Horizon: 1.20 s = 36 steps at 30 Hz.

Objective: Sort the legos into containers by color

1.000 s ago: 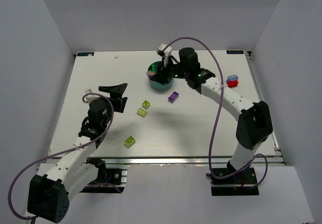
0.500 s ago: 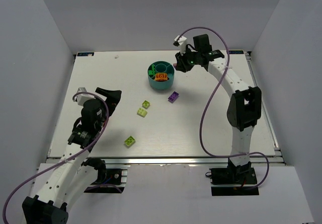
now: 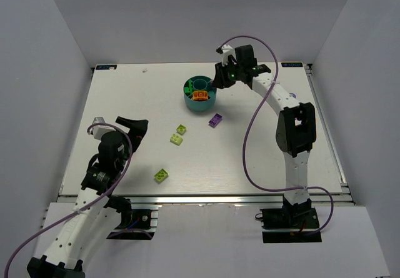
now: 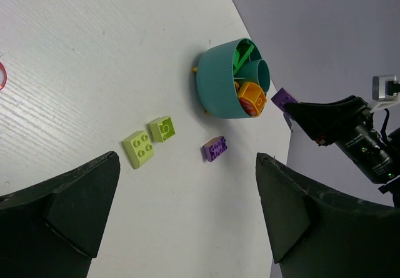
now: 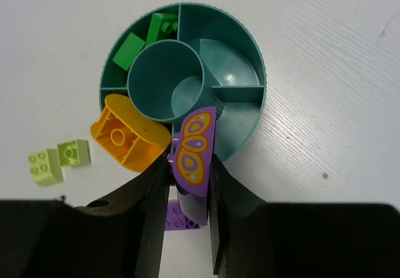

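The round teal bowl with its wedge containers stands at the back middle of the table. Two dark green legos lie in one wedge, and an orange lego rests tilted on the rim. My right gripper is shut on a purple butterfly-printed lego, hovering just above the bowl's edge. On the table lie a purple lego and three lime legos. My left gripper hangs open and empty at the left.
White walls enclose the table on three sides. A red ring shows at the left wrist view's edge. The right arm stretches along the table's right side. The purple lego sits in front of the bowl.
The right arm has swung down and back, carrying the purple lego from over the bowl's middle to its right rim. The left arm has drawn back toward the near left, still open.
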Tool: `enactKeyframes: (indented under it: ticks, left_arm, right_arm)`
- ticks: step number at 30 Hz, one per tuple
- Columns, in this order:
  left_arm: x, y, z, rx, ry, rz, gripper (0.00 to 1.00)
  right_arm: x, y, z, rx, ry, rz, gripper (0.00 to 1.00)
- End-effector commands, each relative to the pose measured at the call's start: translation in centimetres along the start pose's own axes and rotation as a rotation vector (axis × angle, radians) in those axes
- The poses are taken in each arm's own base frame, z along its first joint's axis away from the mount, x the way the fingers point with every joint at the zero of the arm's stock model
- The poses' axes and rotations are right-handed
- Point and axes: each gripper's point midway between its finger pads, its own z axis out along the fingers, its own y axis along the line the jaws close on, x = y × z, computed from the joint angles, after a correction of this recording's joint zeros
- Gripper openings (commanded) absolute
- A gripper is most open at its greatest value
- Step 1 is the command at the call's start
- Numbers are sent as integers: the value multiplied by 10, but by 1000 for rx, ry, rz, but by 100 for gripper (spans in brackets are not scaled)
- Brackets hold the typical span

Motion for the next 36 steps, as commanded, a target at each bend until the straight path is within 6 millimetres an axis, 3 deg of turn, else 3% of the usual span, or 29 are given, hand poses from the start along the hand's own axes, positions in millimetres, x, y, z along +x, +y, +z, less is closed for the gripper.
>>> enactKeyframes:
  ticks: [1, 7, 10, 14, 18, 24, 25, 26, 27, 28, 30, 31, 33, 34, 35, 36]
  left_arm:
    - [1, 10, 0, -33, -5, -4, 98]
    - [2, 11, 2, -41, 2, 0, 98]
    - [1, 10, 1, -39, -1, -1, 98]
    - [2, 10, 1, -39, 3, -4, 98]
    - [2, 8, 1, -32, 8, 9, 98]
    - [0, 3, -1, -19, 12, 45, 95]
    - [0, 2, -1, -12, 12, 46, 93]
    - [0, 0, -2, -2, 14, 48, 91]
    - [-1, -1, -3, 6, 13, 57, 84]
    - [-1, -3, -4, 15, 14, 63, 78]
    - [-2, -7, -6, 34, 12, 72, 55]
    - [-3, -6, -7, 34, 10, 81, 25]
    - [-4, -3, -9, 22, 10, 107, 11]
    - [-3, -1, -9, 14, 14, 117, 8]
    - [-2, 4, -10, -7, 21, 129, 7]
    - [-2, 6, -10, -15, 22, 139, 8]
  right_arm:
    - [-27, 3, 0, -9, -84, 50, 0]
    - [-8, 1, 10, 1, -51, 159, 1]
    - [-5, -1, 12, 10, -44, 177, 8]
    - [-1, 0, 14, 4, -36, 186, 39]
    - [-2, 4, 13, -18, -38, 176, 61]
    - [-19, 5, -5, -13, -73, 118, 72]
    - [-28, 9, -15, -24, -91, 94, 76]
    - [-30, 7, -21, -32, -94, 26, 89]
    - [-34, 7, -28, -36, -100, -21, 89]
    - [-44, 13, -42, -54, -124, -84, 89]
    - [-50, 2, -61, -34, -150, -216, 89]
    - [-45, 1, -75, -31, -158, -229, 89]
    - [-35, -24, -99, -9, -153, -220, 86]
    - [-37, -34, -109, 5, -141, -200, 77]
    - [-28, -60, -122, 59, -106, -154, 45]
    - [-6, -66, -130, 62, -21, -74, 25]
